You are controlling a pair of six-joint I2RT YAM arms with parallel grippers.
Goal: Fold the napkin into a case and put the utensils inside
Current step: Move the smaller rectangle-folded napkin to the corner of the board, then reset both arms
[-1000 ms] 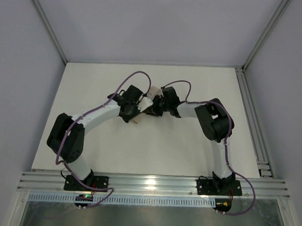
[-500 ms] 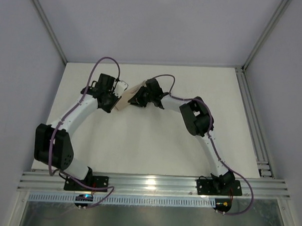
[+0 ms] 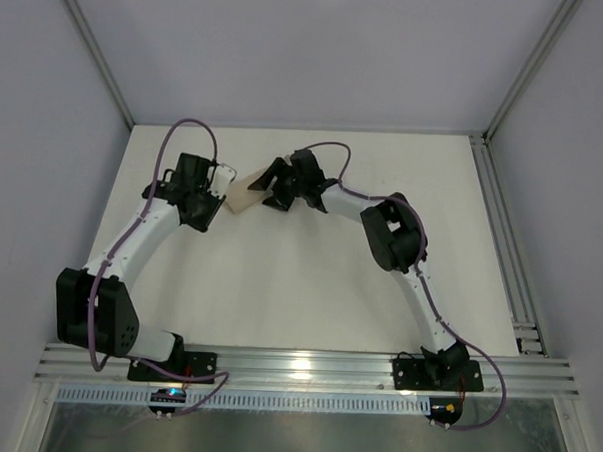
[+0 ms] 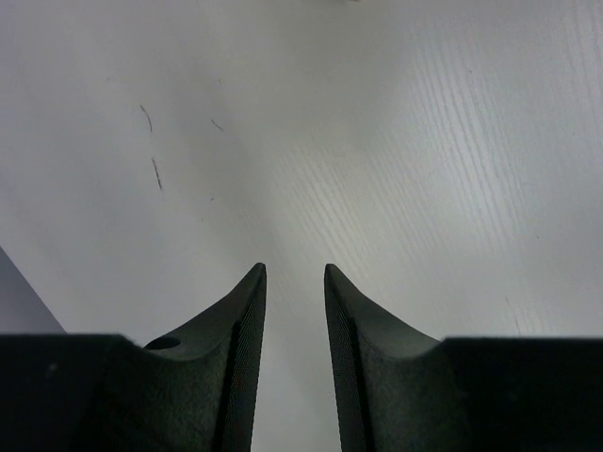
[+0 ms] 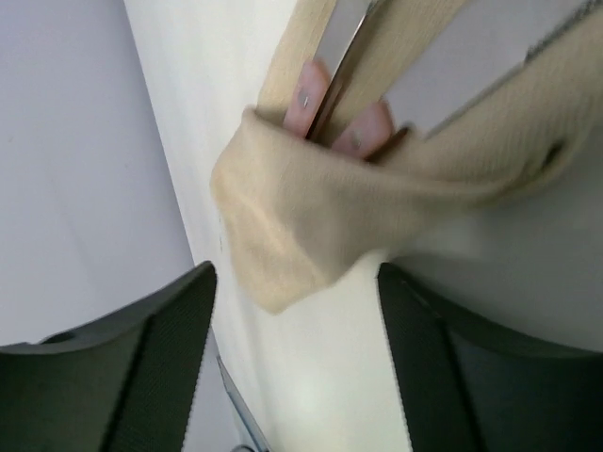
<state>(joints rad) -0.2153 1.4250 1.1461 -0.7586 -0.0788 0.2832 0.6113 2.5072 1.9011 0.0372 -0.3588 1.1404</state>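
Cloth case (image 3: pixel 245 196), beige and folded, lies on the white table (image 3: pixel 309 276) towards the far side, between the two grippers. Seen from above, the right gripper (image 3: pixel 270 185) sits over the case's right part, and the left gripper (image 3: pixel 216 185) is near its left end, with a little table showing between them.

From the right wrist, the case (image 5: pixel 320 235) fills the upper middle of the view. Its rounded, folded end reaches down between the tips of the right gripper (image 5: pixel 294 273), whose fingers (image 5: pixel 160 348) are spread wide on either side and do not touch the cloth. Inside the mouth of the case are the utensils: two pinkish handle ends (image 5: pixel 303 94) tucked side by side, with a thin silvery strip (image 5: pixel 341 47) running up between bands of cloth.

From the left wrist, the left gripper (image 4: pixel 294 273) points at bare table, its two dark fingers (image 4: pixel 240 330) standing a narrow gap apart with nothing between them. No part of the case shows in that view
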